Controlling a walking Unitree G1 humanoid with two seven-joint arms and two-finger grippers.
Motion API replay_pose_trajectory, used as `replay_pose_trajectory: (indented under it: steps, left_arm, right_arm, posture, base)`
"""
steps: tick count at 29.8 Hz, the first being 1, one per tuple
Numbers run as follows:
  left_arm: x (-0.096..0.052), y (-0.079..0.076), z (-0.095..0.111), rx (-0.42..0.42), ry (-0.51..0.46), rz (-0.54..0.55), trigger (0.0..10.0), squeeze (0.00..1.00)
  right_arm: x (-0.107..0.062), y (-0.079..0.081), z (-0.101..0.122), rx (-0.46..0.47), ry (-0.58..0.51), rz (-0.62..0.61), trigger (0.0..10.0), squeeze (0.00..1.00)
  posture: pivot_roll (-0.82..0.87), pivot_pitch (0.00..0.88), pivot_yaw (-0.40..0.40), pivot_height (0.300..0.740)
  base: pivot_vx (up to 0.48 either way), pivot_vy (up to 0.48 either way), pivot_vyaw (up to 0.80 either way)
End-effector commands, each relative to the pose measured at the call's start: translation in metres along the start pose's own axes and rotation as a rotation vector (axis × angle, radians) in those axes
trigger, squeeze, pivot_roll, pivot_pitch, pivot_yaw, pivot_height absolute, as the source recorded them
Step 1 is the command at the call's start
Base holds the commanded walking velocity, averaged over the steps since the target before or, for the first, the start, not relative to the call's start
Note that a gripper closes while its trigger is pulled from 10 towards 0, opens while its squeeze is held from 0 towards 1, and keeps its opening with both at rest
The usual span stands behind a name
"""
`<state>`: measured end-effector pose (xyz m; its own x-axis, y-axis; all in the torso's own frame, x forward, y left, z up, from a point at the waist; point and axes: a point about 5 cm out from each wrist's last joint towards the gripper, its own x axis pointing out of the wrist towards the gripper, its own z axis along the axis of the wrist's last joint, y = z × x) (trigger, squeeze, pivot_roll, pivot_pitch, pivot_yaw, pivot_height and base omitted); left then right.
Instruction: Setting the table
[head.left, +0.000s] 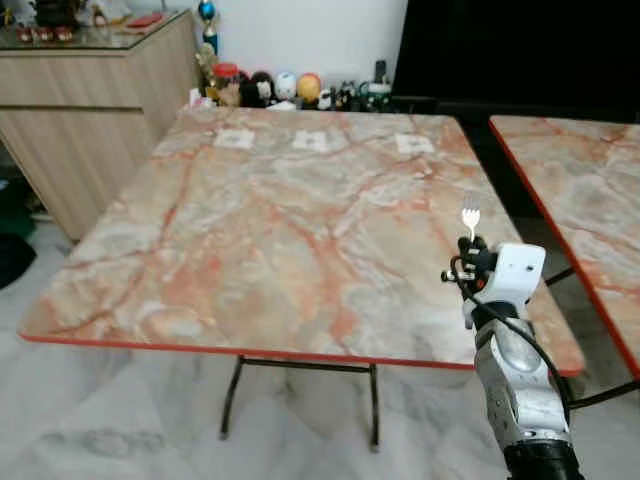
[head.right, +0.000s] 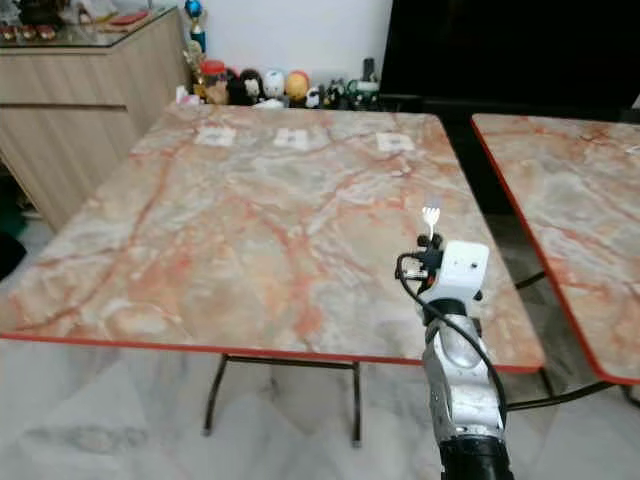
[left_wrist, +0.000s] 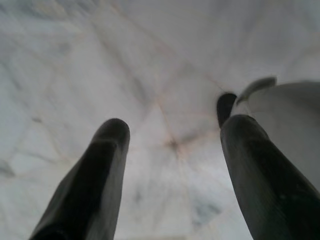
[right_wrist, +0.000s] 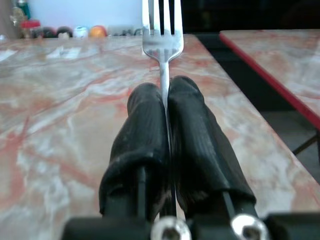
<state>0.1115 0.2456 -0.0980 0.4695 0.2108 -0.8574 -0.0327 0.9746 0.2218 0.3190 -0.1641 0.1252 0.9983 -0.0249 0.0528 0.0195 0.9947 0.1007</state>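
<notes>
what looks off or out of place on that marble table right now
Nothing stands out. The orange-veined marble table looks unspilled and undamaged, with three small white squares lined up along its far edge. The right gripper is shut on a level silver metal fork over the near right side.

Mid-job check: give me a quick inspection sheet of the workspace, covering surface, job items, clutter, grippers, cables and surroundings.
Surface: marble-pattern table with a red edge; three small white paper squares near its far edge.
Job's things: fork held level, tines forward, over the table's near right part.
Clutter: nothing seen on the table apart from the squares.
Grippers: right gripper shut on the fork's handle; left gripper open, hanging over pale floor.
Cables: black cable looping along the right wrist.
Surroundings: second table to the right, wooden cabinet to the left, small figurines along the far wall.
</notes>
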Motion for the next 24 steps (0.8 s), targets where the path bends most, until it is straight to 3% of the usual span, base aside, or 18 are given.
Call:
replay_pose_trajectory:
  steps: [1,8,13,19,24]
  left_arm:
    - [0.000,0.001,-0.002,0.006,0.009,-0.001,10.0,0.00]
    - [-0.002,0.026,-0.003,0.007,0.011,0.028,10.0,0.00]
    - [-0.001,0.033,0.003,0.004,0.001,0.038,10.0,0.00]
    - [0.004,0.021,0.021,0.011,-0.018,0.024,10.0,0.00]
    - [0.005,0.009,0.023,0.015,-0.025,0.009,10.0,0.00]
  right_arm:
    - [0.002,-0.003,0.006,-0.010,-0.020,-0.008,10.0,0.00]
    - [0.002,-0.002,0.004,-0.010,-0.019,-0.009,10.0,0.00]
    - [0.003,0.001,0.004,-0.004,-0.024,0.002,10.0,0.00]
    - [0.004,0.001,0.007,-0.002,-0.033,0.000,10.0,0.00]
    - [0.004,-0.001,0.007,-0.005,-0.037,-0.007,10.0,0.00]
  posture:
    - [-0.11,0.024,-0.019,0.740]
    - [-0.08,0.031,-0.013,0.740]
    - [-0.08,0.029,-0.009,0.740]
    - [-0.08,0.030,-0.009,0.740]
    - [-0.08,0.031,-0.008,0.740]
  base:
    - [0.000,-0.480,0.00]
    - [0.000,-0.480,0.00]
    - [0.000,-0.480,0.00]
    - [0.000,-0.480,0.00]
    - [0.000,-0.480,0.00]
